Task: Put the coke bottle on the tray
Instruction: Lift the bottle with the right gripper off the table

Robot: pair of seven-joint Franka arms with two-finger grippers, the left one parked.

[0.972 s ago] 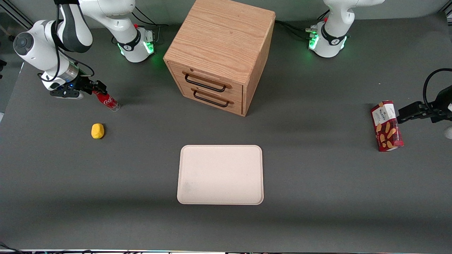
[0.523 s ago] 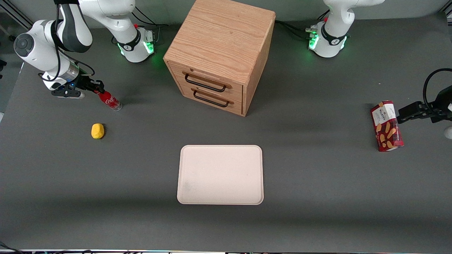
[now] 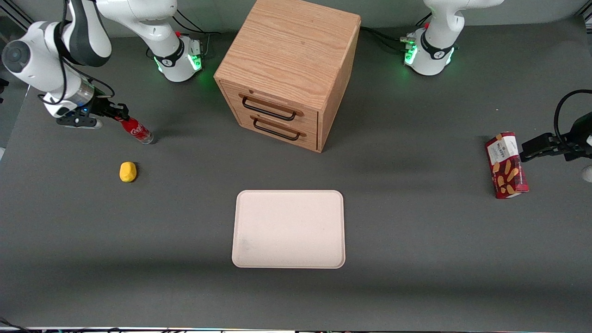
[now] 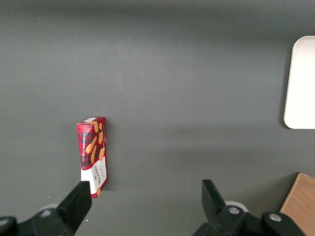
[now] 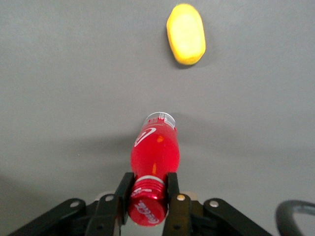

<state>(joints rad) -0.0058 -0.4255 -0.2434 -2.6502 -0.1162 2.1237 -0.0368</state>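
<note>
The small red coke bottle (image 3: 136, 130) hangs tilted just above the table at the working arm's end, its clear base pointing down toward the table. My gripper (image 3: 119, 114) is shut on its red cap. In the right wrist view the two black fingers (image 5: 123, 192) press both sides of the cap of the coke bottle (image 5: 154, 157), and my gripper (image 5: 147, 189) holds it by the cap. The pale cream-pink tray (image 3: 288, 229) lies flat near the table's middle, nearer the front camera than the cabinet, well away from the bottle.
A yellow lemon-like object (image 3: 128, 171) lies nearer the front camera than the bottle and shows as the yellow object (image 5: 186, 34) in the right wrist view. A wooden two-drawer cabinet (image 3: 287, 74) stands above the tray. A red snack box (image 3: 507, 165) lies toward the parked arm's end.
My gripper, with the coke bottle in it, has closed on it and barely moved. The tray, lemon and snack box have not moved.
</note>
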